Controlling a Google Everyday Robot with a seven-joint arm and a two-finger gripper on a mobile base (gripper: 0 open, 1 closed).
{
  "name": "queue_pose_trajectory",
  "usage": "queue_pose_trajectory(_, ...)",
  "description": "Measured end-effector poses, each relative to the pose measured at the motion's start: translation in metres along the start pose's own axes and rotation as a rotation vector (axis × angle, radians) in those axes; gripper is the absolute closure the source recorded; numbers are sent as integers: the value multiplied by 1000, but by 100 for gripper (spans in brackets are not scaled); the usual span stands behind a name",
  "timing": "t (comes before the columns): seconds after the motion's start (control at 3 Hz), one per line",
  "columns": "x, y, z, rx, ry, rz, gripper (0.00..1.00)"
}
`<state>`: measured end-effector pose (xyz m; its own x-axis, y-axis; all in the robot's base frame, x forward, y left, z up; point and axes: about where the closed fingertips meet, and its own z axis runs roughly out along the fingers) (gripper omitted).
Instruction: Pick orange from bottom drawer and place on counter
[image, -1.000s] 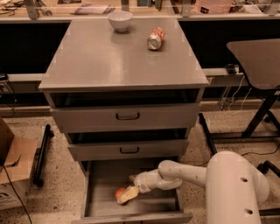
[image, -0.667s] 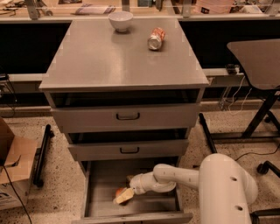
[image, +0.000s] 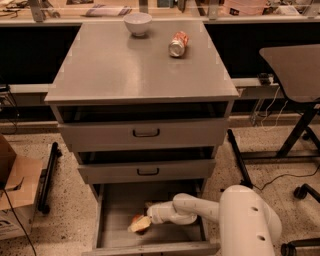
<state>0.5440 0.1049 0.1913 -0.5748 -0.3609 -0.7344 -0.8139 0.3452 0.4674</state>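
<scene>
Nearest, at five o'clock: a bulky white arm (image: 245, 220), reaching leftward into the pulled-out bottom drawer (image: 117, 205). At its tip the pincer (image: 139, 225), low over the drawer floor near six o'clock, right against the orange (image: 137, 219) and partly covering it. It is wide open, not closed on the fruit. Only a reddish-orange patch of the orange showing, down in the drawer, left of centre, well below the table.

Just above, the middle drawer (image: 147, 171) with a dark handle, pushed nearly in; above that the top drawer (image: 145, 133), same handle, a dark gap over its front.

Farther back, at the centre, the wide grey table (image: 130, 70) overhanging the drawers. Toward one o'clock on it, a crushed red-and-white can (image: 178, 44) lying on its side; at twelve o'clock, near the far edge, a white bowl (image: 137, 23) standing upright — the two well apart.

At three o'clock, a dark side table (image: 295, 67) on black legs. At eight o'clock, on the speckled floor, a cardboard box (image: 17, 195).
</scene>
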Motion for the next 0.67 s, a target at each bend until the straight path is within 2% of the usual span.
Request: queue_pose_trajectory(0.67,36,-30,29,38,-8,66,0)
